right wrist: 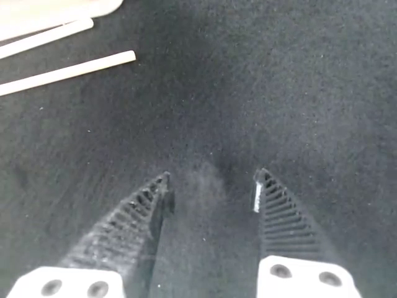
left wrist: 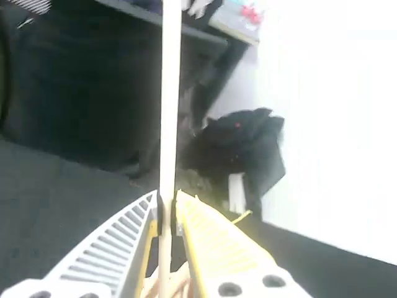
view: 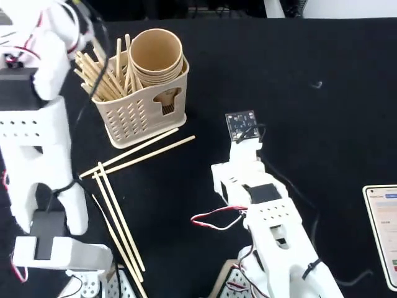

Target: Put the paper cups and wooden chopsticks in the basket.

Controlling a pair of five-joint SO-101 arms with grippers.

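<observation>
A tan basket (view: 141, 115) is set on the black counter (view: 322, 136). A stack of paper cups (view: 156, 54) is stood upright inside the basket. A bunch of wooden chopsticks (view: 102, 77) is leaned inside the basket too, just beside the cups.

The left pincer (left wrist: 166, 200) is shut tight on one chopstick (left wrist: 169, 93). This stick is gripped upright between the two fingers. The left arm (view: 40, 130) is seen beside the basket, on the side where the bunch is leaned.

Two long chopsticks (view: 139, 153) are laid flat on the counter, close to the foot of the basket. They are placed side by side. A few more chopsticks (view: 118, 217) are laid further from the basket, and one end of these is found near the ends of the two long ones.

The right pincer (right wrist: 211, 186) is partly open over bare counter, and nothing is gripped in it. The tips of the two long chopsticks are seen just ahead of it. The right arm (view: 267, 217) is placed well apart from the basket. A phone (view: 381, 230) is laid far from the basket, at the edge of the counter.
</observation>
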